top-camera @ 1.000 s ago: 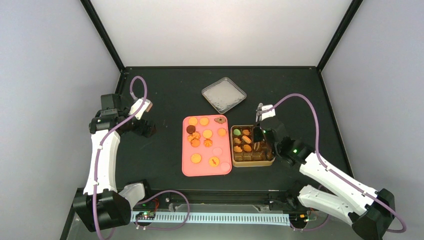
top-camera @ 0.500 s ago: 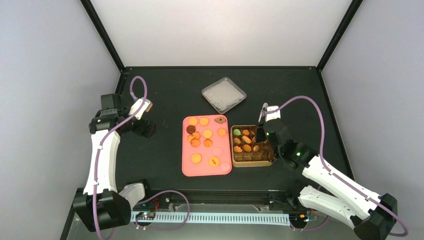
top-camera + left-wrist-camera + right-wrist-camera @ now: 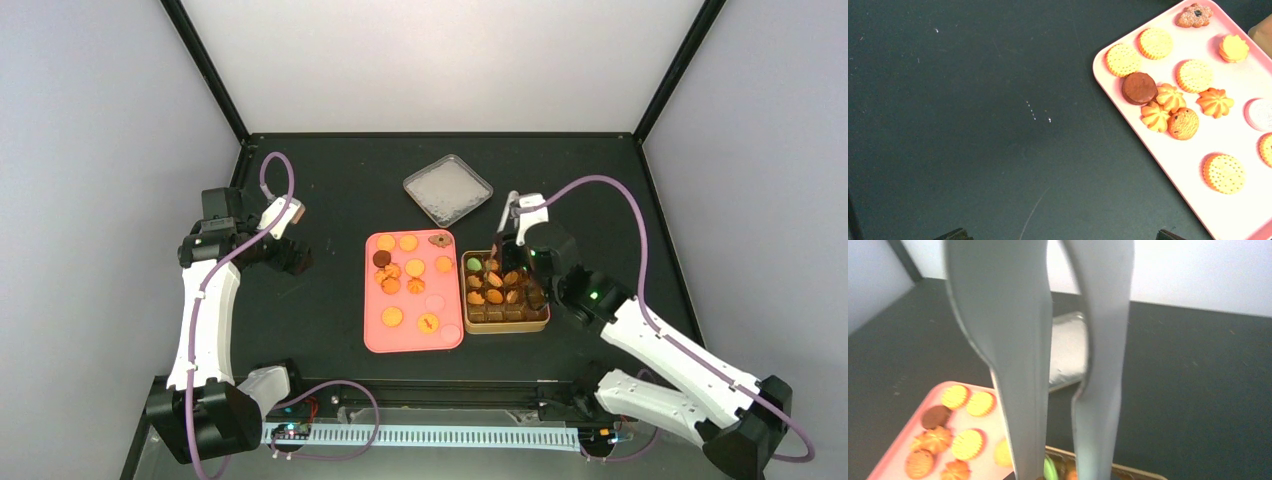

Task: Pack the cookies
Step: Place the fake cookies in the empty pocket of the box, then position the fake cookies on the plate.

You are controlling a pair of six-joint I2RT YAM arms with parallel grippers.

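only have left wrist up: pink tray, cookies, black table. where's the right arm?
Observer: The right gripper hangs over the far edge of a gold box, which sits just right of the pink tray.
Operator: carrying anything?
Observer: It holds metal tongs. The blades are apart, with no cookie between them in the right wrist view.
Operator: box status?
Observer: The far rows hold cookies, with a green cookie in the far-left cell. The nearest row looks empty.
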